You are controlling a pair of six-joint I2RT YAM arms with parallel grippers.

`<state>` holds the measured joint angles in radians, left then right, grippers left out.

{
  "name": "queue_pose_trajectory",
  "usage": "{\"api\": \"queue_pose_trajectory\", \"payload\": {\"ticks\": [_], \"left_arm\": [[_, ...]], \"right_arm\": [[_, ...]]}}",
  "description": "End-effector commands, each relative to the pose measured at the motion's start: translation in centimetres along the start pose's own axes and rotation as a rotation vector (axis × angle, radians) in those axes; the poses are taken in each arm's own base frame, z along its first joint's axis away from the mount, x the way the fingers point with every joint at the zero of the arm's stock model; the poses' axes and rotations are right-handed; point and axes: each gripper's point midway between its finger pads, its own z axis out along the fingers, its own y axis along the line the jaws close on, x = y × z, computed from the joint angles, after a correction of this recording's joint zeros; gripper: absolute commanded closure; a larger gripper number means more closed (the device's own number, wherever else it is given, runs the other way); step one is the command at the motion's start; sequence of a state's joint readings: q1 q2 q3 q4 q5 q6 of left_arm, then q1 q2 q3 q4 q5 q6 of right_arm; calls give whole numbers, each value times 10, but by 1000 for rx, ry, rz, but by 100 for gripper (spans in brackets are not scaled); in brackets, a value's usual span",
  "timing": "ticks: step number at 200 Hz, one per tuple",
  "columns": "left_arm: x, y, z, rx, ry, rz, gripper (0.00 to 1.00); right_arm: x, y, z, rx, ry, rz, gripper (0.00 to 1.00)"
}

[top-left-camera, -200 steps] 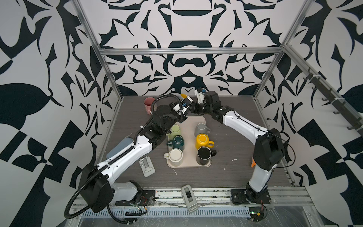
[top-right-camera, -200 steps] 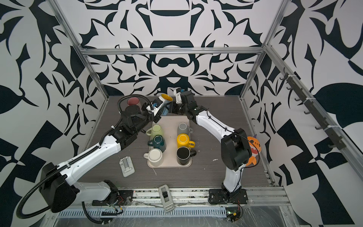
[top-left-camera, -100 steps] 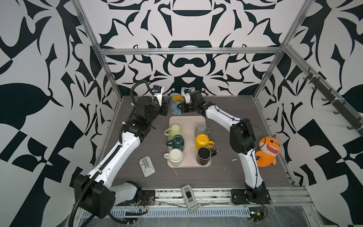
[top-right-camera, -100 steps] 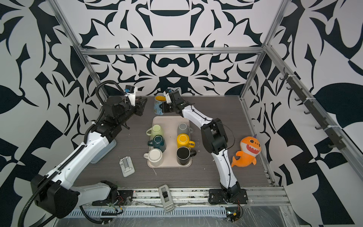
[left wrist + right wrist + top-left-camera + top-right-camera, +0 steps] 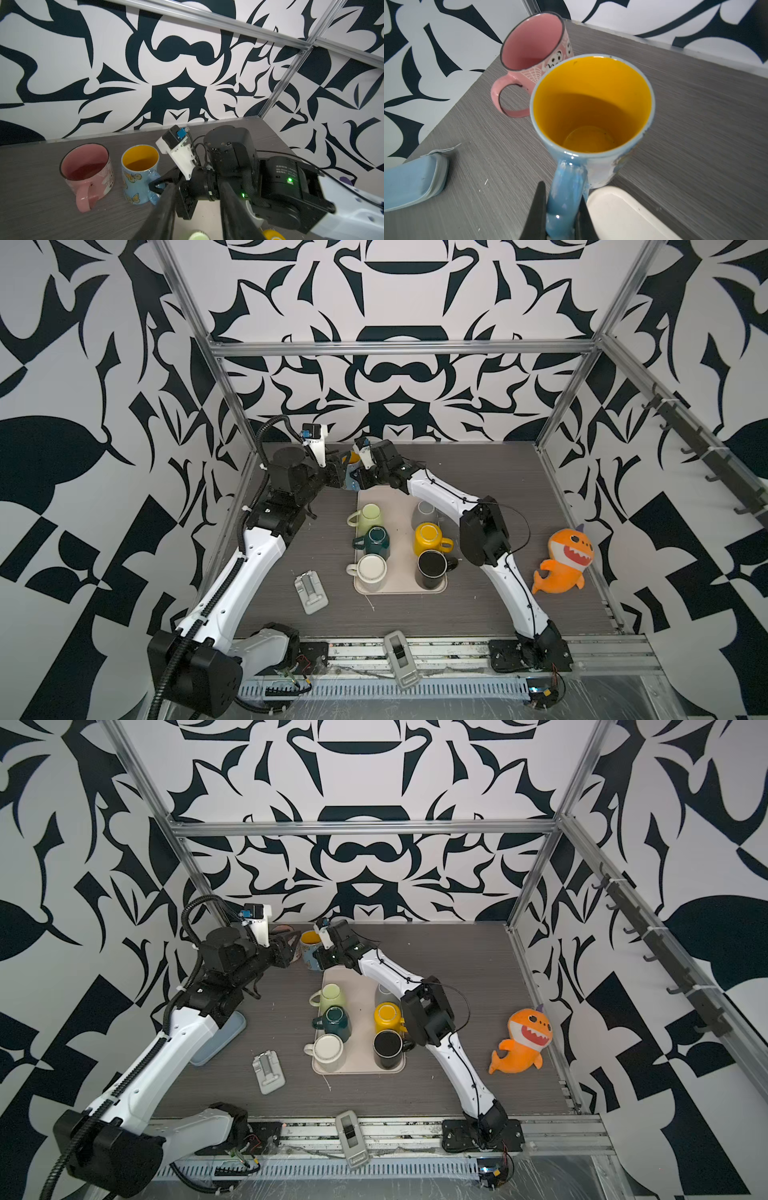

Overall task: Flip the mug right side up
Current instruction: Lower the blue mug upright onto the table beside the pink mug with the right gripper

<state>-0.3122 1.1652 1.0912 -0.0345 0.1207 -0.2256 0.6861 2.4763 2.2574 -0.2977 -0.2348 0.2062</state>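
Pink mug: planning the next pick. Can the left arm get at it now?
Probably yes: the pink mug stands upright near the open, empty left claw, nothing between; the blue mug in the right claw stands clear beside it.

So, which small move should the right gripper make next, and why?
Probably open the right gripper and let go: the blue mug already looks upright on the table, mouth up, beside the pink mug, its handle clamped between the jaws.
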Motion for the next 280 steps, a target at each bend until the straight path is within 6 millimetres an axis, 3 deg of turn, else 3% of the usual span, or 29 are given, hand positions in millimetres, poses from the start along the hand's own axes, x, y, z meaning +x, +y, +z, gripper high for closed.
{"api": "queue_pose_trajectory", "payload": {"ticks": [1, 21, 26, 101, 203, 280], "left_arm": [[2, 0, -6, 9, -7, -26, 61], [4, 3, -7, 1, -10, -27, 61], [5, 4, -7, -2, -10, -27, 62], [12, 12, -10, -19, -10, -31, 61], [22, 18, -10, -39, 10, -20, 62], [27, 20, -13, -49, 17, -16, 62]], "right_arm": [[-94, 19, -44, 2, -264, -93, 100], [-101, 18, -45, 16, -279, -97, 100], [-92, 13, -34, 21, -262, -95, 100], [-87, 8, -14, 16, -260, -80, 100], [-67, 21, 2, -25, -216, -54, 100], [-57, 27, 10, -40, -193, -36, 87]]}}
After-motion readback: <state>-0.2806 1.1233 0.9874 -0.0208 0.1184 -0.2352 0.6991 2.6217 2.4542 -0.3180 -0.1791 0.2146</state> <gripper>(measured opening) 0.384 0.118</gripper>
